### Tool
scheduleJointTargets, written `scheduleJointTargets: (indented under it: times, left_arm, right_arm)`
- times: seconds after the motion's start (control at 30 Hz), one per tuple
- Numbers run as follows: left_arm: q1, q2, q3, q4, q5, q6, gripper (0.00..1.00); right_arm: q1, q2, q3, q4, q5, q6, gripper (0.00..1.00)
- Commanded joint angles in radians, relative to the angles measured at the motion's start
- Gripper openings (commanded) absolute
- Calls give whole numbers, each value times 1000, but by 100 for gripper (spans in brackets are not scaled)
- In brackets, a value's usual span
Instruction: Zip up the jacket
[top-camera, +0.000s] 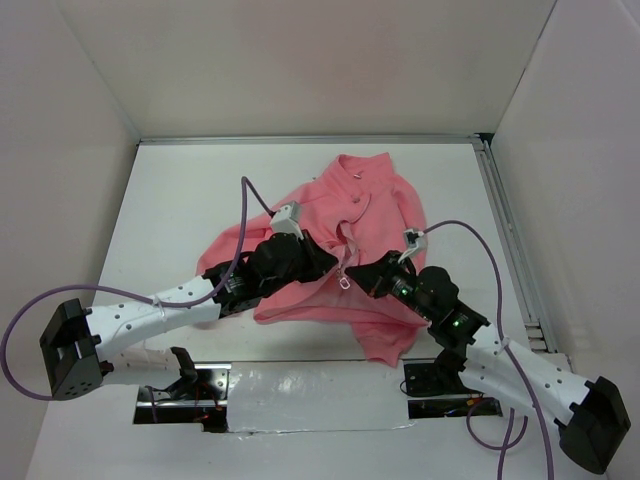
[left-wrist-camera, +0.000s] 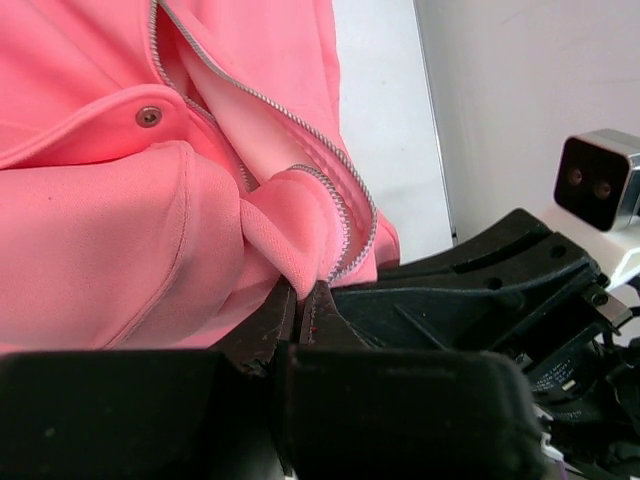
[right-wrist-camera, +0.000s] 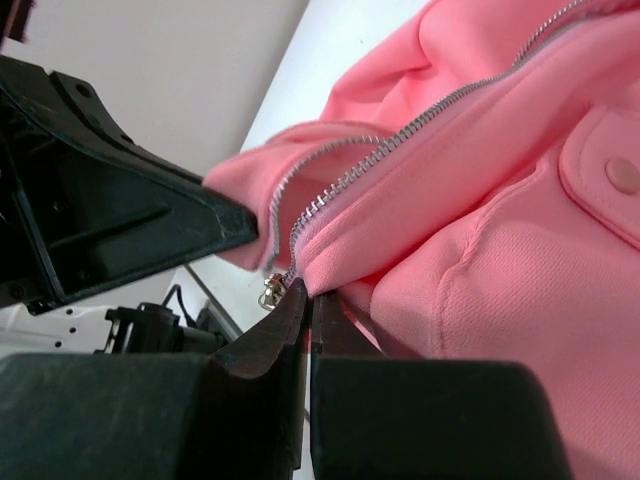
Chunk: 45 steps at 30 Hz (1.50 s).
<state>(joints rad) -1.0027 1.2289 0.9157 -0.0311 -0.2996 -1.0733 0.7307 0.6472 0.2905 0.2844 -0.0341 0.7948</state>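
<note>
The salmon-pink jacket (top-camera: 350, 215) lies crumpled in the middle of the table, collar toward the far side, front open at the hem. My left gripper (top-camera: 325, 258) is shut on the left hem edge by the zipper teeth (left-wrist-camera: 300, 262). My right gripper (top-camera: 368, 275) is shut on the right hem edge (right-wrist-camera: 330, 268) just beside the metal zipper slider (right-wrist-camera: 270, 290), which hangs free at the jaw tip. The slider also shows between the two grippers in the top view (top-camera: 344, 283). The two hem corners are held close together, lifted well off the table.
White walls enclose the table on three sides. A metal rail (top-camera: 510, 240) runs along the right edge. A reflective strip (top-camera: 300, 395) lies at the near edge between the arm bases. Purple cables (top-camera: 250, 200) loop over each arm.
</note>
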Motion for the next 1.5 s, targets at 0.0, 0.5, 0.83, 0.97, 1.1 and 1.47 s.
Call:
scheduleJointTargets:
  times: [0.0, 0.5, 0.83, 0.97, 1.1, 1.47]
  left_arm:
    - [-8, 0, 8, 39, -65, 9, 0]
    - [-17, 6, 6, 39, -70, -36, 0]
    - [-36, 15, 14, 34, -105, -43, 0]
    - [-36, 15, 11, 34, -105, -40, 0]
    - [-36, 11, 5, 34, -104, -45, 0]
    - [-43, 29, 14, 10, -108, -48, 0]
  right_arm:
    - [12, -35, 49, -77, -30, 20, 0]
    - [13, -63, 35, -30, 0, 32, 0]
    - [13, -32, 67, -10, 31, 49, 0]
    - [13, -24, 76, -2, 54, 46, 0]
    - [13, -12, 85, -19, 53, 46, 0]
    - [13, -18, 91, -19, 46, 53, 0]
